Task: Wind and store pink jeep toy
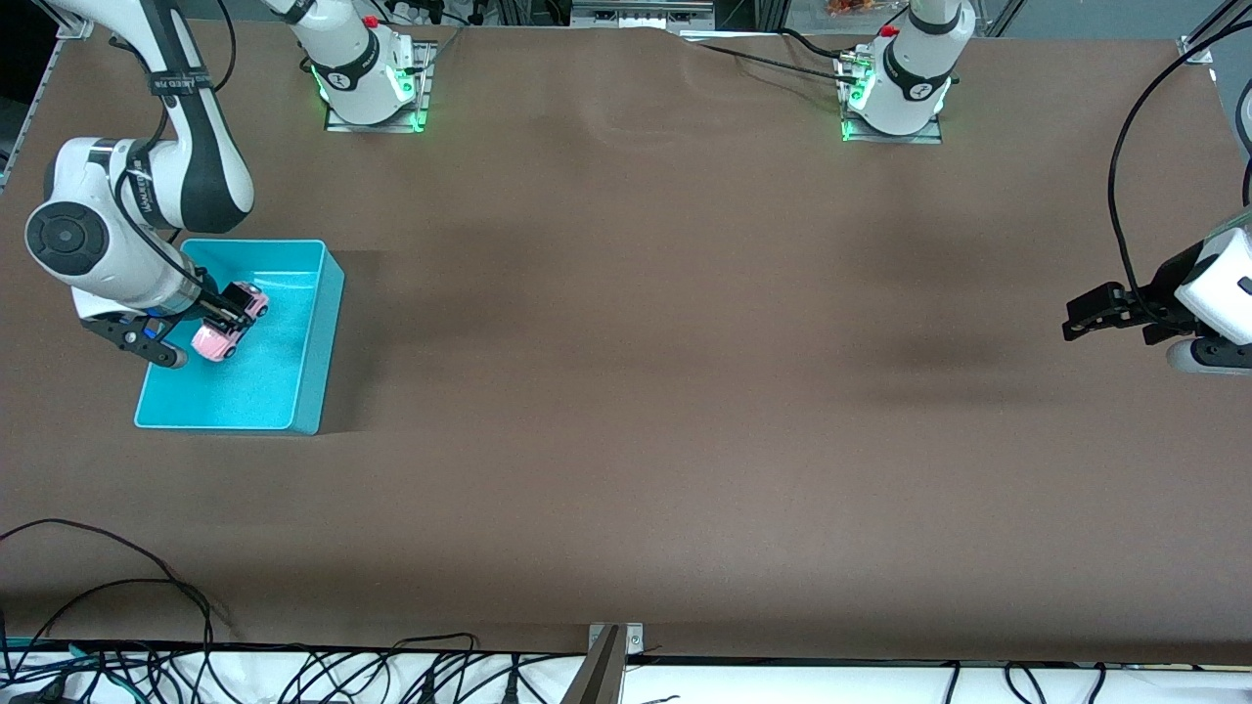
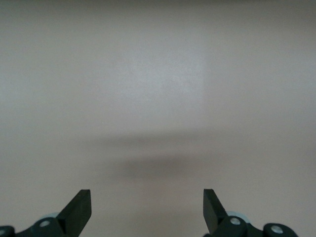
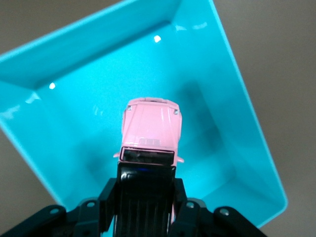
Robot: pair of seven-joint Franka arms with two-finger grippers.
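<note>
Right gripper (image 1: 232, 311) over the turquoise bin (image 1: 311, 337), at the right arm's end of the table. Fingers pressed together on the pink jeep (image 1: 227, 330), clamped at its black roof part. Jeep held in the air above the inside of the bin, roughly level, not touching the floor or the walls as far as visible. In the right wrist view, pink hood of the jeep (image 3: 150, 129) seen just past the gripper (image 3: 145, 170), with the bin (image 3: 59, 69) all around it.

Left gripper (image 1: 1081, 321) waiting over bare table (image 1: 636, 391) at the left arm's end, well apart from the bin. Fingers (image 2: 79, 210) spread wide apart, nothing between them, only brown table surface (image 2: 158, 89) below.
</note>
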